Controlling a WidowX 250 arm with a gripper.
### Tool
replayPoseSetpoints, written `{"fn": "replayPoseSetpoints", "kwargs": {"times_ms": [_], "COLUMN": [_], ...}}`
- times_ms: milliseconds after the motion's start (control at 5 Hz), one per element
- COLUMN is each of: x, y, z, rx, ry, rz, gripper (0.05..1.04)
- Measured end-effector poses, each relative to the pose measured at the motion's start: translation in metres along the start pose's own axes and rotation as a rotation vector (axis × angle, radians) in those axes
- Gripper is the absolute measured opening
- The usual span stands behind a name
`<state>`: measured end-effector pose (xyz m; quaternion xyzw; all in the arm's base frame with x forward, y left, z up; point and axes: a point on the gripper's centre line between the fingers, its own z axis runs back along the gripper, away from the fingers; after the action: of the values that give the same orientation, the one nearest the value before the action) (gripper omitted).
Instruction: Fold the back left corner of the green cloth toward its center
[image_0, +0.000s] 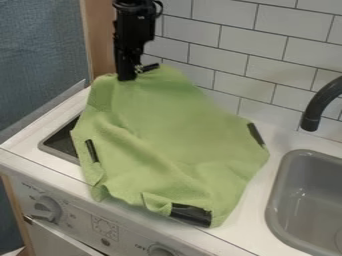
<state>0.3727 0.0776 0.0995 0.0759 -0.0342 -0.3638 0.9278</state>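
The black gripper (136, 71) hangs down at the upper left, right at the top edge of a green cloth (167, 125). Wrinkled and spread wide, the cloth covers much of the white counter and part of a dark recessed area on the left. Its lower edge is folded near the front. Dark pieces show at the cloth's borders: a narrow black strip (91, 150) on the left, a black piece (256, 134) on the right and a wider black piece (192, 214) at the front.
A grey sink basin (307, 200) lies at the right, with a dark faucet (321, 103) above it. White tiled wall (220, 37) stands behind the counter (250, 235). Knobs, one of them a grey knob (48, 208), line the front panel.
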Motion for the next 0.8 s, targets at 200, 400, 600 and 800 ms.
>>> {"fn": "replayPoseSetpoints", "kwargs": {"times_ms": [200,400,600,800], "x": [0.013,0.019,0.030,0.029], "y": [-0.039,-0.067,-0.085,-0.088], "z": [-0.005,-0.023,-0.028,-0.038], "rx": [0.011,0.001,0.012,0.005], "ry": [-0.028,-0.037,-0.033,-0.021], "rz": [-0.070,-0.116,-0.157,-0.151], "gripper": [0.052,0.052,0.052,0.074]}}
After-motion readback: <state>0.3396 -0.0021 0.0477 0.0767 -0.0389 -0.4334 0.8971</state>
